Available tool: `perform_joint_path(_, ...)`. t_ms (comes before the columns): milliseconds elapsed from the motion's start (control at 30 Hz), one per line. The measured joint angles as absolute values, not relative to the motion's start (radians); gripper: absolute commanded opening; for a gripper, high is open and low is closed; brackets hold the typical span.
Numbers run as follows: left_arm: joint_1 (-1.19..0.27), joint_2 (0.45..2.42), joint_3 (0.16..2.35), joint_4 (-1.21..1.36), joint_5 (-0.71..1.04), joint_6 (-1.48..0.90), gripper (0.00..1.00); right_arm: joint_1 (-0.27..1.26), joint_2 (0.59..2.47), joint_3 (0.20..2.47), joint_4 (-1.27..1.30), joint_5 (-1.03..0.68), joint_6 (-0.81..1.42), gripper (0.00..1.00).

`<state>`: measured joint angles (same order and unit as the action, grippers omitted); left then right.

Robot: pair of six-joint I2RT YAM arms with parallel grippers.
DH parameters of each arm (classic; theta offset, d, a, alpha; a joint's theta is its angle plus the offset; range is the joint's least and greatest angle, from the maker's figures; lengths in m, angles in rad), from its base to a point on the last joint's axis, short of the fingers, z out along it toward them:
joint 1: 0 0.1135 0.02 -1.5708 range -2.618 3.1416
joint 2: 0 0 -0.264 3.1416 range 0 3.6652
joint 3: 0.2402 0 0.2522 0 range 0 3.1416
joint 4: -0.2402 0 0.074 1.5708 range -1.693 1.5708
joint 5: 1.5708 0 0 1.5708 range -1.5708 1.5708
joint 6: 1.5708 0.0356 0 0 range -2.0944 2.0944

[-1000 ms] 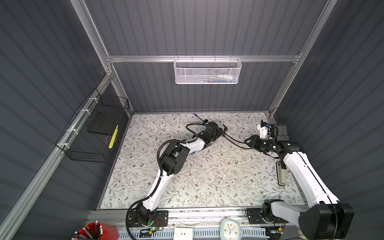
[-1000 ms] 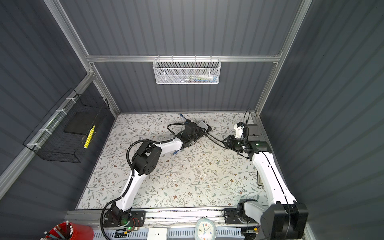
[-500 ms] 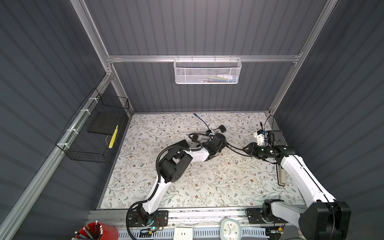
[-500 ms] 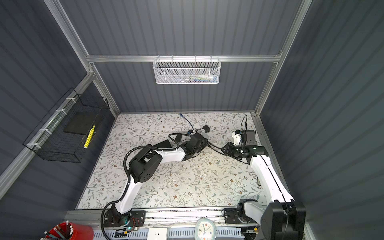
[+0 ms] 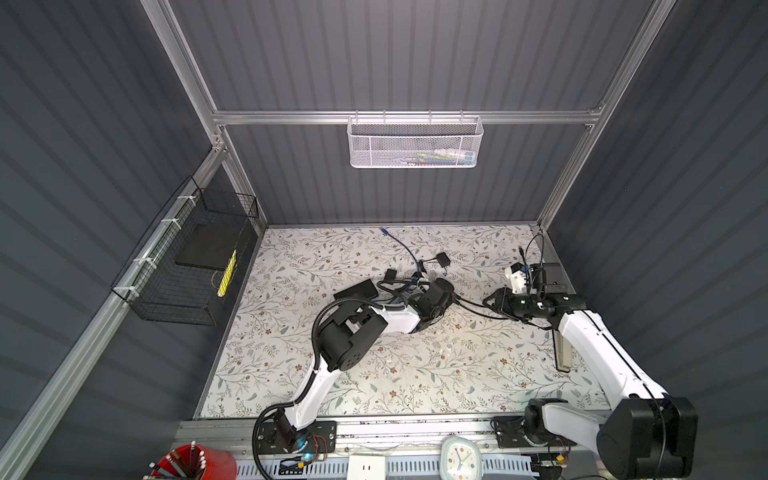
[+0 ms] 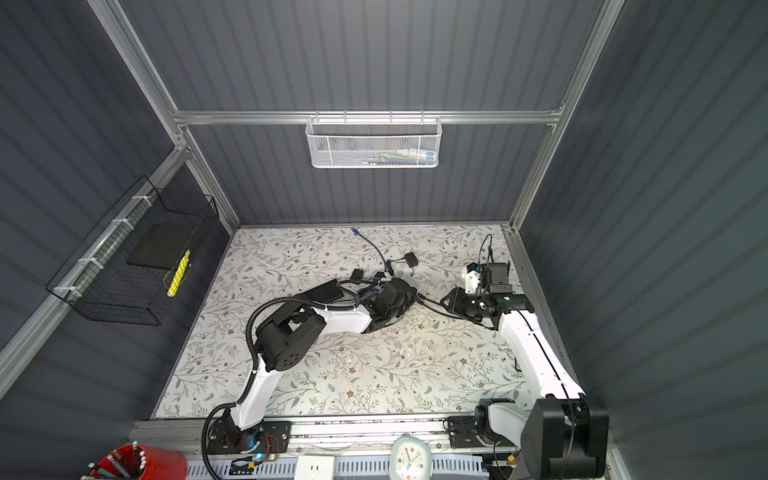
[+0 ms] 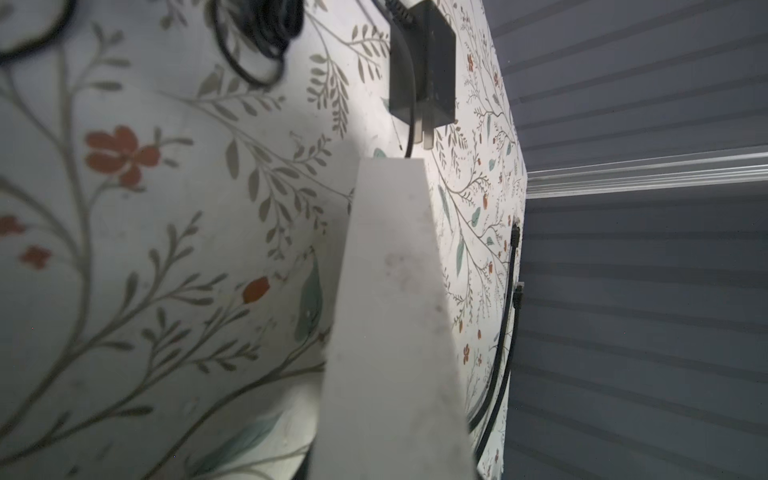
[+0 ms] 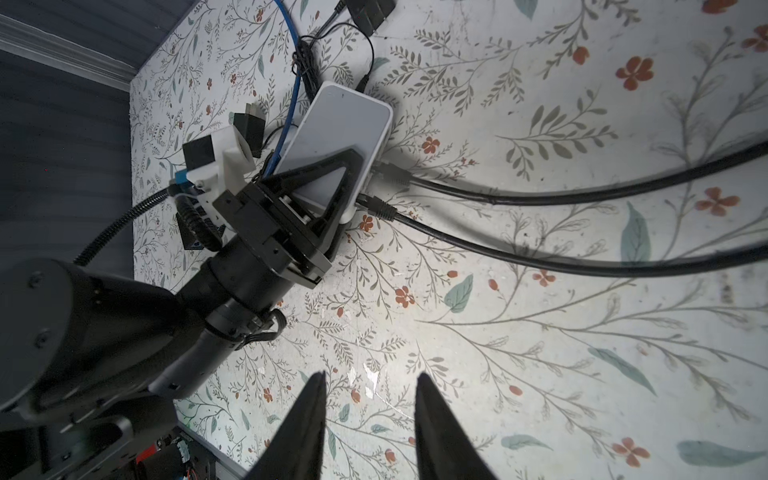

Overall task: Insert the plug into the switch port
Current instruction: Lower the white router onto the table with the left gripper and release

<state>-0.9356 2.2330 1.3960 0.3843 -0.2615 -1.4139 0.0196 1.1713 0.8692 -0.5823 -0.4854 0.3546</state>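
White plastic switch is clamped in the left hand over the tabletop; a black plug is seen at its edge, seating not discernible. Right hand is held apart, empty. Insertion is judged unfinished: regrasping and a straight push are probably called for.

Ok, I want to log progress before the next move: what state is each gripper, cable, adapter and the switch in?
white switch: clamped in the left gripper.
left gripper: shut on the white switch.
right gripper: open, empty.
black cables: both plugs at the switch's edge, apparently seated.
blue cable: far end plugged into nothing.
power adapter: unplugged, prongs bare.
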Motion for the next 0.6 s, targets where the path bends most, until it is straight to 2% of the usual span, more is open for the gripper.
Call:
perform_joint_path(100, -0.938, 2.234, 1.386, 0.407, -0.253, -1.435, 0.16, 0.020, 1.166, 0.867, -0.580, -0.486, 0.355, 0.38)
perform_joint_path(200, -0.940, 2.234, 1.372, 0.432, -0.246, -1.448, 0.37, 0.020, 1.155, 0.860, -0.580, -0.486, 0.355, 0.38)
perform_joint_path(333, -0.942, 2.230, 1.331, 0.441, -0.244, -1.463, 0.52, 0.020, 1.153, 0.859, -0.578, -0.486, 0.355, 0.38)
perform_joint_path(433, -0.942, 2.205, 1.307, 0.437, -0.245, -1.463, 0.58, 0.020, 1.153, 0.857, -0.577, -0.486, 0.355, 0.38)
perform_joint_path(467, -0.942, 2.194, 1.296, 0.434, -0.246, -1.461, 0.96, 0.020, 1.153, 0.856, -0.576, -0.486, 0.355, 0.39)
perform_joint_path(500, -0.942, 2.185, 1.288, 0.440, -0.247, -1.462, 1.00, 0.020, 1.153, 0.855, -0.575, -0.486, 0.355, 0.39)
perform_joint_path(600, -0.942, 2.141, 1.269, 0.434, -0.247, -1.457, 1.00, 0.020, 1.153, 0.853, -0.575, -0.486, 0.357, 0.39)
